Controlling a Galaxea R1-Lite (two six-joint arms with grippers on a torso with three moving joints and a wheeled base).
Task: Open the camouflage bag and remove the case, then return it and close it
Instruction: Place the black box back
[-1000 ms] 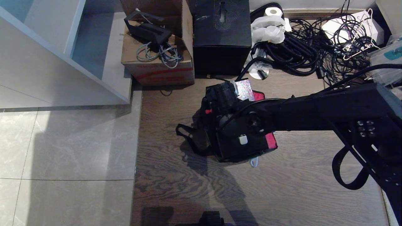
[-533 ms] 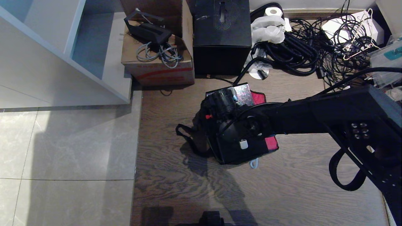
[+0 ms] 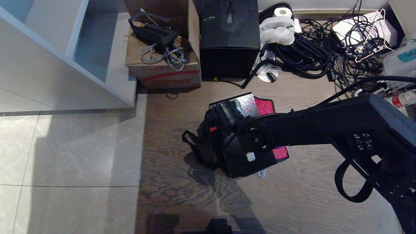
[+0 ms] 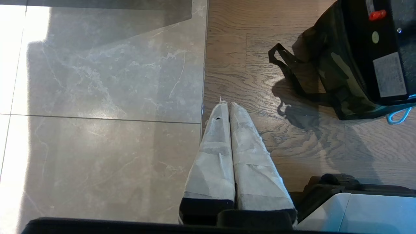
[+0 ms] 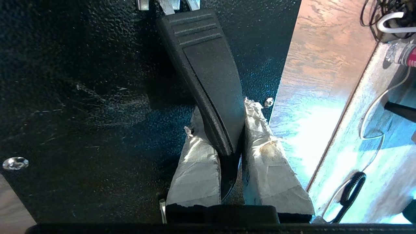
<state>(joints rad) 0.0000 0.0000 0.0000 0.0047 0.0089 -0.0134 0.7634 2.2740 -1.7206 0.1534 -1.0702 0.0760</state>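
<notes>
The camouflage bag [image 3: 204, 146] stands open on the wood floor, its red lining [image 3: 264, 106] showing and its black strap [image 3: 189, 138] trailing to the left. The case [image 3: 246, 103], glittery grey on top with black sides, stands partly out of the bag. My right gripper [image 5: 222, 107] is shut on the case's black handle [image 5: 211, 78], above the speckled surface [image 5: 81, 97]. In the head view the wrist hides those fingers. My left gripper [image 4: 227, 104] is parked low and shut on nothing, with the bag [image 4: 328, 74] ahead of it to the right.
Behind the bag stand a red-striped cardboard box [image 3: 162, 70] and a large black cube box [image 3: 229, 39]. A tangle of black cables [image 3: 312, 52] fills the back right. A white cabinet [image 3: 65, 65] and grey tiles [image 3: 65, 156] lie to the left.
My right arm has drawn the case a little toward me. More of its glittery face and black side shows above the bag. The left arm has not moved.
</notes>
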